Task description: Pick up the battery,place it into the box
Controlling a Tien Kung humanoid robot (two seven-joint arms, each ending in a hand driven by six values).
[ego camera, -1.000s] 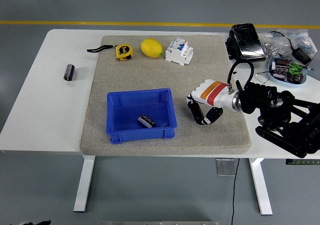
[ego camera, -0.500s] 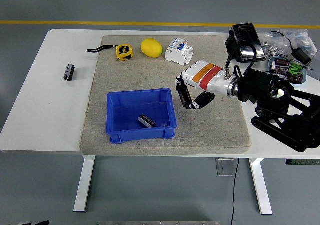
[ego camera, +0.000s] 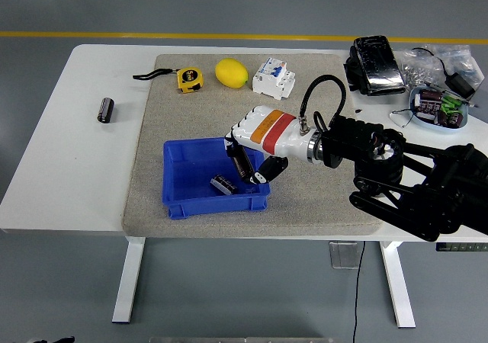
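Now your right hand [ego camera: 255, 149] hangs over the right side of the blue box [ego camera: 215, 176] — its fingers [ego camera: 242, 162] curl down and hold a battery. One battery [ego camera: 223, 184] lies inside the box, just under those fingers. Another battery [ego camera: 105, 110] lies far off on the white table [ego camera: 69, 156] — untouched.

No readable text, labels, brands or numbers on any item.

box [ego camera: 183, 177]: I see glossy blue plastic
mat [ego camera: 191, 114]: rough grey cloth, felt-like to me
table [ego camera: 69, 145]: smooth white
right hand [ego camera: 255, 141]: my glossy white shell
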